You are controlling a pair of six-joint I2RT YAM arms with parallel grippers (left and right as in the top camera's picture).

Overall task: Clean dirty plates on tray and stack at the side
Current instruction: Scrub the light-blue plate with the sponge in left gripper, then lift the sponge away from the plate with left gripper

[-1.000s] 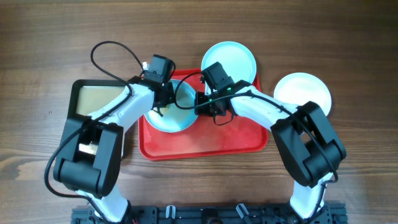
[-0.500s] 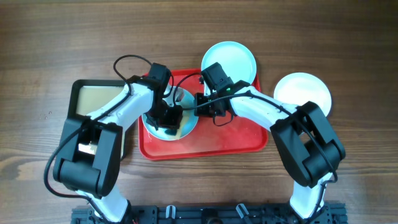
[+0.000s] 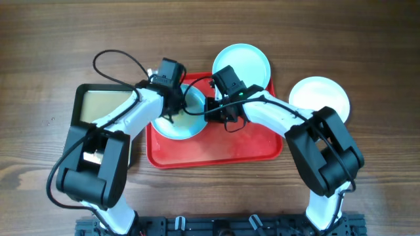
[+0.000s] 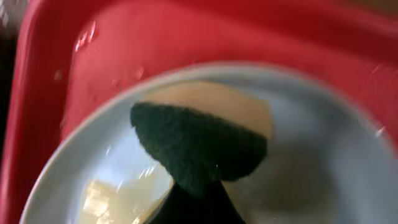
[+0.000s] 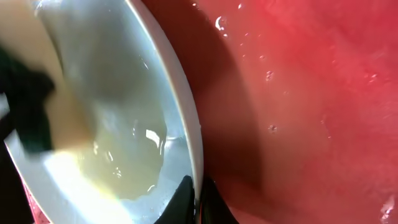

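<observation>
While on tray (image 4: 124,43), plate (image 4: 323,168) under sponge (image 4: 199,146)

We find the left half of the red tray (image 3: 216,156) crowded, for both arms meet there. The left end effector (image 3: 172,113) presses its sponge (image 4: 199,146) into the near blue plate (image 3: 178,130). The right end effector (image 5: 198,198) pinches that plate's right rim, just beside the left one. The tray's front strip and right floor lie bare. A second blue plate (image 3: 244,62) overhangs the tray's far right corner. On the worktop (image 3: 328,26), a white plate (image 3: 321,97) stands near the tray's right side and a black-rimmed tray (image 3: 98,105) sits beside its left. Beyond them we see open wood.
</observation>
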